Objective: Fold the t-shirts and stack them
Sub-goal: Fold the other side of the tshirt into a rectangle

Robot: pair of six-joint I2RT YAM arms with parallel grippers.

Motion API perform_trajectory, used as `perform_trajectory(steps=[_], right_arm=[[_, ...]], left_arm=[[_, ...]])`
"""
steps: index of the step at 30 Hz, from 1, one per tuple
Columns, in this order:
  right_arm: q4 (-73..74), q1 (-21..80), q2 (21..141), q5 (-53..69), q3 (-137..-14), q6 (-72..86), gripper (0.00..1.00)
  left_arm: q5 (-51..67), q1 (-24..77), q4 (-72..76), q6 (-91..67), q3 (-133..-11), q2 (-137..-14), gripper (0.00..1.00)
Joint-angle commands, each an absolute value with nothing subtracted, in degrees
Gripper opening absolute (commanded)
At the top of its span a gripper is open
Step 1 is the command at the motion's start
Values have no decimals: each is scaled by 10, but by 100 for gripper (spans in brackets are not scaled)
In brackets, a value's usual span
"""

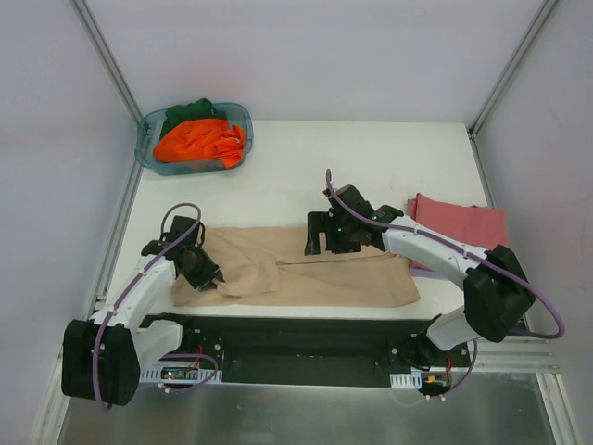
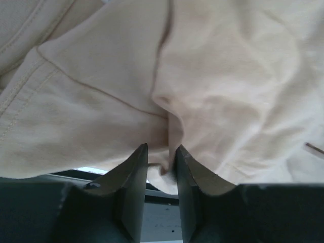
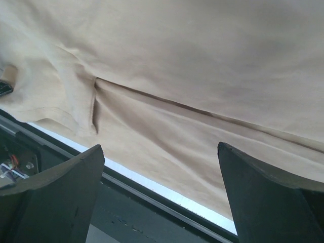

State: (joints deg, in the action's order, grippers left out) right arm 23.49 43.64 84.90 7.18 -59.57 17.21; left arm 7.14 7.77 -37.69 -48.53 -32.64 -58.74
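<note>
The tan-beige t-shirt (image 1: 315,272) lies folded lengthwise along the near edge of the table. My left gripper (image 1: 206,273) is at its left end, shut on a pinch of tan cloth (image 2: 163,163). My right gripper (image 1: 322,237) hangs open above the shirt's far edge near its middle, with the tan shirt (image 3: 202,76) under its spread jaws. A dusty red t-shirt (image 1: 460,228) lies folded at the right, partly under my right arm. Orange (image 1: 199,141) and dark green (image 1: 193,110) t-shirts lie crumpled in the tub.
The teal see-through tub (image 1: 148,148) stands at the back left corner. The black base rail (image 1: 296,338) runs along the near edge. White walls with metal posts (image 1: 109,56) close the sides and back.
</note>
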Motion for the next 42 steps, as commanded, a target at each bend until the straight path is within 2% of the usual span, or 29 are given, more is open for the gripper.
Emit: perform_trajectory(steps=[1, 2, 12, 15, 16, 17, 21, 23, 24, 29, 32, 36, 42], right_arm=[[234, 427, 858, 64, -586, 162, 96], [233, 426, 859, 64, -584, 163, 96], [225, 407, 862, 65, -562, 167, 96], [225, 403, 867, 69, -560, 164, 96], [225, 400, 868, 70, -560, 165, 96], [225, 399, 868, 71, -560, 165, 96], [228, 390, 860, 74, -558, 165, 96], [229, 387, 848, 71, -557, 163, 96], [229, 382, 842, 69, -557, 161, 96], [245, 365, 814, 30, -549, 158, 96], [246, 345, 807, 25, -545, 145, 96], [245, 296, 822, 11, -543, 119, 96], [221, 230, 870, 32, -525, 105, 96]], left_arm=[[87, 75, -372, -507, -281, -575, 12], [90, 75, -374, -509, -277, -570, 0], [29, 75, -483, -558, -276, -480, 0], [33, 76, -483, -565, -271, -485, 18], [34, 76, -484, -565, -271, -495, 33], [34, 76, -484, -565, -272, -504, 42], [14, 76, -500, -551, -304, -518, 61], [4, 76, -514, -546, -339, -503, 84], [4, 76, -517, -535, -361, -491, 99], [-45, 76, -527, -492, -496, -459, 99], [13, 76, -457, -490, -502, -484, 99], [131, 90, -290, -515, -440, -577, 99], [81, 113, -192, -509, -453, -764, 99]])
